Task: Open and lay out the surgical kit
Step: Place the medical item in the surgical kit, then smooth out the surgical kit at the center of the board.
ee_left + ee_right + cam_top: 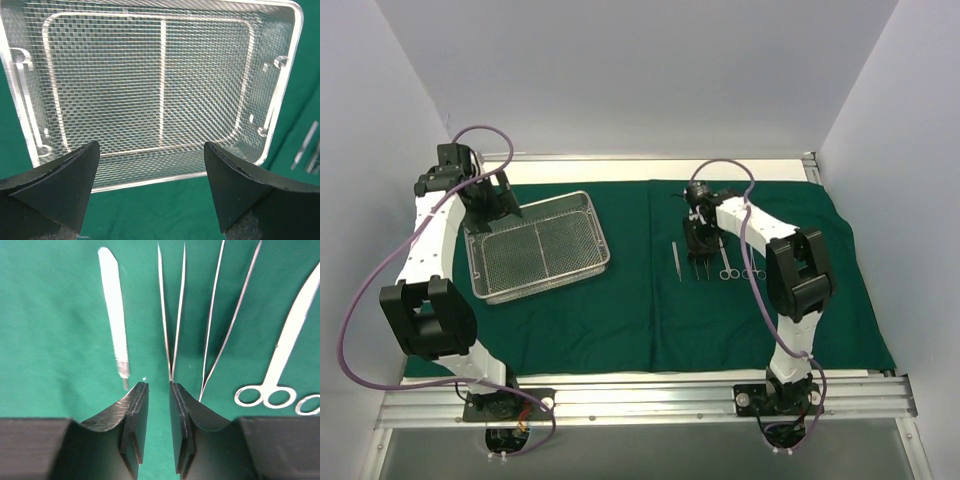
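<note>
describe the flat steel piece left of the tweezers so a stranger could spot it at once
Find the dark green cloth covering the table, then the right gripper hovering over its right half. The leftmost steel piece beneath it is the flat strip. It is one solid blade with a rounded end, whereas its neighbours are two-pronged tweezers and ring-handled clamps.

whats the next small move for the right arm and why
Probably lift the right gripper straight up, clear of the row. Its fingers stand slightly apart with nothing between them, the tweezers already lie flat on the green cloth beside the other instruments, and the mesh tray looks empty, so nothing seems left to place.
</note>
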Tool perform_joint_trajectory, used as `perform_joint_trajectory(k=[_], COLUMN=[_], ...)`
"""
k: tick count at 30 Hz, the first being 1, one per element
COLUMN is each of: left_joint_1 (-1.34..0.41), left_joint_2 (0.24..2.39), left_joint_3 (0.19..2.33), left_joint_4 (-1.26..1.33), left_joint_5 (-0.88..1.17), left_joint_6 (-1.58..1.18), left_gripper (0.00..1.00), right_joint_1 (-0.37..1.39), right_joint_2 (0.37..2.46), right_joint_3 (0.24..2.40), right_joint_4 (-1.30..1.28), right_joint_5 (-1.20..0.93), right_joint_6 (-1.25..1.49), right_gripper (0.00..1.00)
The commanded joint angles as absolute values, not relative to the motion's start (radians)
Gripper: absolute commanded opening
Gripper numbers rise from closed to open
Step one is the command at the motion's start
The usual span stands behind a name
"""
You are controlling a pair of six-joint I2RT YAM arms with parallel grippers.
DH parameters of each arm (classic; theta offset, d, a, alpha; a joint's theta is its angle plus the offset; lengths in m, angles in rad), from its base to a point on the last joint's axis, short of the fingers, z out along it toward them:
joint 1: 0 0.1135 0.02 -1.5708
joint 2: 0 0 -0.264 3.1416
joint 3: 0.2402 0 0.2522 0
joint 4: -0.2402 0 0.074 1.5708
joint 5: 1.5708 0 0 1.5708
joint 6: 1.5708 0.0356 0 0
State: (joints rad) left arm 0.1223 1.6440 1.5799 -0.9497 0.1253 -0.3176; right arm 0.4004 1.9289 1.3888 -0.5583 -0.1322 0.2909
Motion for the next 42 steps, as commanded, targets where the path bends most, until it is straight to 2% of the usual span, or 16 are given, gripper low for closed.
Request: perform_joint_trajectory(k=[1,5,7,8,9,10,12,16,30,33,35,36,38,39,40,42], left_joint_1=[0.15,0.189,0.208,0.218,0.225,0.232,0.252,0.293,0.356,0.382,0.394,0.397,0.402,0.403,0.408,0.419], left_joint_2=[1.655,1.651,1.655,1.655,1.655,1.657,1.67,1.693,1.767,1.793,1.813,1.824,1.851,1.864,1.873,1.888], left_joint_3=[1.64,1.635,1.637,1.631,1.626,1.62,1.617,1.609,1.603,1.605,1.623,1.632,1.653,1.663,1.669,1.672], left_joint_4=[-0.985,-0.991,-1.003,-1.0,-0.997,-0.996,-0.997,-1.005,-1.008,-1.008,-1.012,-1.025,-1.031,-1.049,-1.051,-1.052], left_joint_5=[0.054,0.018,0.009,0.009,0.011,0.009,0.009,-0.034,-0.021,-0.023,-0.025,-0.028,-0.05,-0.06,-0.066,-0.086], left_joint_6=[-0.311,-0.321,-0.325,-0.327,-0.327,-0.327,-0.322,-0.311,-0.302,-0.288,-0.279,-0.278,-0.27,-0.27,-0.267,-0.268], left_gripper=[0.94,0.94,0.94,0.97,0.98,0.98,0.85,0.77,0.74,0.62,0.59,0.49,0.37,0.25,0.19,0.16], right_joint_1=[0.393,0.322,0.24,0.201,0.128,0.092,0.031,-0.079,-0.181,-0.186,-0.187,-0.187,-0.187,-0.187,-0.187,-0.187], right_joint_2=[1.879,1.864,1.852,1.844,1.839,1.833,1.828,1.845,1.974,2.0,2.013,2.016,2.029,2.036,2.045,2.055], right_joint_3=[1.506,1.624,1.626,1.614,1.603,1.591,1.566,1.543,1.462,1.468,1.467,1.466,1.466,1.466,1.466,1.466], right_joint_4=[-0.643,-0.702,-0.71,-0.712,-0.707,-0.697,-0.687,-0.664,-0.548,-0.543,-0.535,-0.532,-0.528,-0.525,-0.523,-0.523], right_joint_5=[-0.078,-0.003,0.073,0.086,0.092,0.094,0.117,0.159,0.19,0.181,0.164,0.158,0.143,0.14,0.134,0.124], right_joint_6=[0.311,0.328,0.337,0.353,0.357,0.362,0.373,0.348,0.253,0.25,0.252,0.252,0.253,0.253,0.252,0.244], right_gripper=[0.25,0.25,0.21,0.17,0.05,0.0,0.0,0.0,0.0,0.0,0.0,0.0,0.0,0.0,0.0,0.0])
